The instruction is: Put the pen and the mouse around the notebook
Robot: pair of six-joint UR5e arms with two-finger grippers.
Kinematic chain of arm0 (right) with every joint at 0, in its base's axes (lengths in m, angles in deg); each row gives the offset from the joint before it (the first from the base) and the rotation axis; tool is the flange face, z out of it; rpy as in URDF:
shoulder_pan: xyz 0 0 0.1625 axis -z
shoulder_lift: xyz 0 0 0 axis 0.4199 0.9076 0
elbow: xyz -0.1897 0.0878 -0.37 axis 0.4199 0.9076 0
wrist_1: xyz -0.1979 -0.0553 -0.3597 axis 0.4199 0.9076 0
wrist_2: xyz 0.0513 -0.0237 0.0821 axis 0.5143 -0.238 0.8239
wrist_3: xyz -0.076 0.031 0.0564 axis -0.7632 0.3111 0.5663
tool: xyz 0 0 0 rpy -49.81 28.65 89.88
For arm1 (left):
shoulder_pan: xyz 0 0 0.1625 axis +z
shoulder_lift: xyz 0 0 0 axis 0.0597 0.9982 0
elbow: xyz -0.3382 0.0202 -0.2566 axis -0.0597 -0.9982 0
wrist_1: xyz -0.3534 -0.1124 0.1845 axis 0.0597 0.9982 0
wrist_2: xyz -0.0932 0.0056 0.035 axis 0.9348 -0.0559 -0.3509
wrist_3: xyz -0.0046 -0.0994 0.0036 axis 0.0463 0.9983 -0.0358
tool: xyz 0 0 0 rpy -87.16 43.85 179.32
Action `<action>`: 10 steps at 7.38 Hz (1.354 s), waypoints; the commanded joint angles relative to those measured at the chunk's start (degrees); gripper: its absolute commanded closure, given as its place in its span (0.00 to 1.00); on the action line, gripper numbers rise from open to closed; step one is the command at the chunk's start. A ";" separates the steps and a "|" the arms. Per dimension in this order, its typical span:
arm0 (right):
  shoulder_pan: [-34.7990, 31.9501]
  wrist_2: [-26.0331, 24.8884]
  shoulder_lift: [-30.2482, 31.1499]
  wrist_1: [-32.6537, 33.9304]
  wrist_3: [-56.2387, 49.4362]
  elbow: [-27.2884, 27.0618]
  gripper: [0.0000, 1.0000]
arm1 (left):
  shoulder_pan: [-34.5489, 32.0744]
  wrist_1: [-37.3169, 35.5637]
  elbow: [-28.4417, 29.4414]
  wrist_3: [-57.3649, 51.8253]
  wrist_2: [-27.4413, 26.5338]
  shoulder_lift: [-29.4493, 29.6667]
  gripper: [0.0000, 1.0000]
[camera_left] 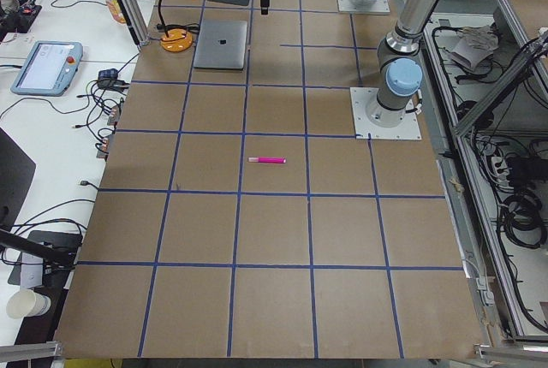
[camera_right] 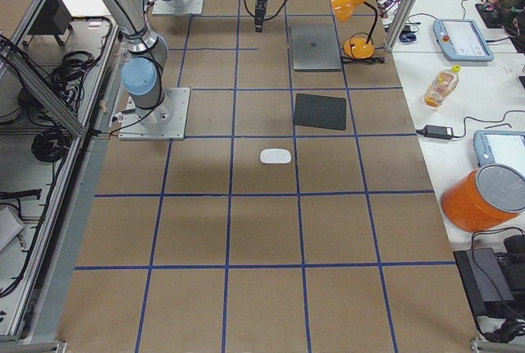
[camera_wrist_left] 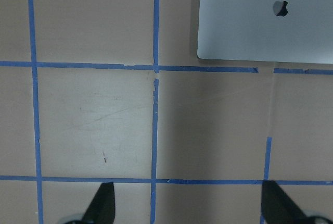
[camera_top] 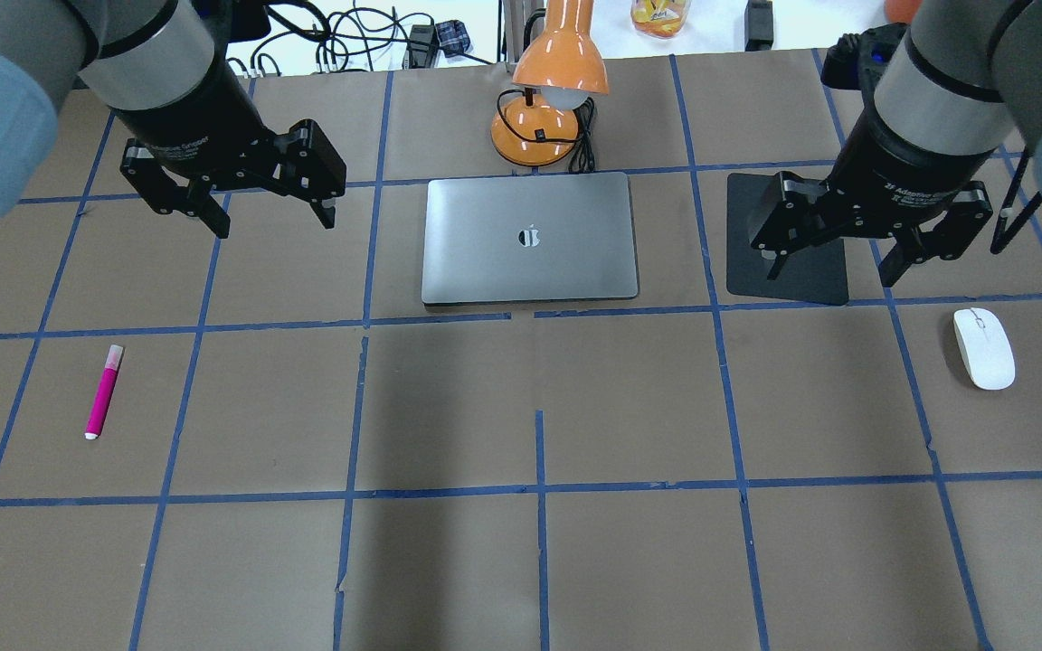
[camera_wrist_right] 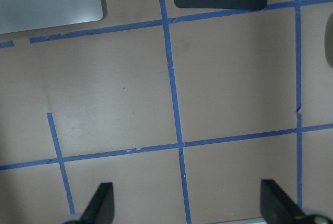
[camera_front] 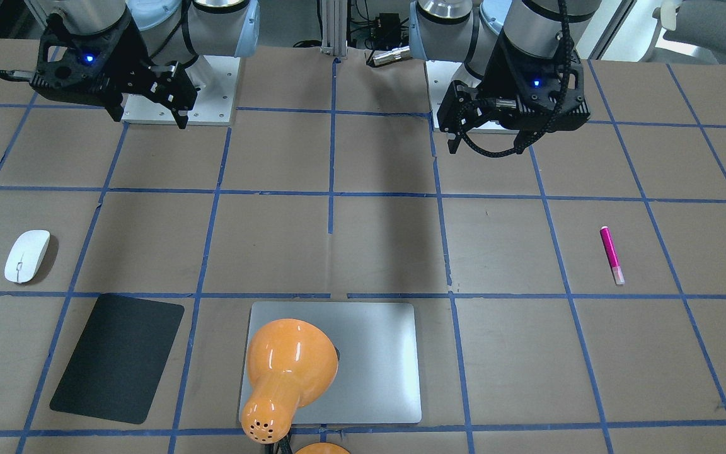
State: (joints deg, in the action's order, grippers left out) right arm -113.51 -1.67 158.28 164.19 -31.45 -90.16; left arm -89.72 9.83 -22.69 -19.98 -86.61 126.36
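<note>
The silver-grey notebook (camera_top: pixel 530 238) lies closed at the table's far middle, also seen in the front view (camera_front: pixel 375 359) and the left wrist view (camera_wrist_left: pixel 265 21). A magenta pen (camera_top: pixel 103 391) lies flat on the robot's left side (camera_front: pixel 612 255). Over on the right side rests the white mouse (camera_top: pixel 983 348), which the front view also shows (camera_front: pixel 26 255). My left gripper (camera_top: pixel 275 224) hangs open and empty above the table, left of the notebook and beyond the pen. My right gripper (camera_top: pixel 833 271) is open and empty too, above the bare table nearer than the black mat, nearer than the mouse and left of it.
A thin black mat (camera_top: pixel 788 240) lies right of the notebook. An orange desk lamp (camera_top: pixel 548 81) stands behind the notebook, its shade leaning over it (camera_front: pixel 287 372). Blue tape lines grid the brown table. Cables and other gear sit past the far edge.
</note>
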 commanded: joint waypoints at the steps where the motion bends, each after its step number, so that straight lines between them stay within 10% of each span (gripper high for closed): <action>1: 0.00 0.18 -0.09 0.22 0.00 -0.03 0.00 | 0.06 -0.81 0.09 -0.05 0.03 0.00 0.00; 6: 0.00 -0.08 -0.09 0.22 -0.09 -0.30 0.00 | 13.29 -1.16 -4.88 -12.55 -0.23 0.00 0.00; 10: 6.20 -0.44 -0.97 3.19 -5.18 -1.86 0.00 | 32.27 -22.09 -23.58 -34.85 -4.72 3.59 0.01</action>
State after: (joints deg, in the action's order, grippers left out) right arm -111.06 -2.21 157.52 165.45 -34.85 -90.95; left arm -63.04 -3.10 -39.40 -44.51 -90.59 128.71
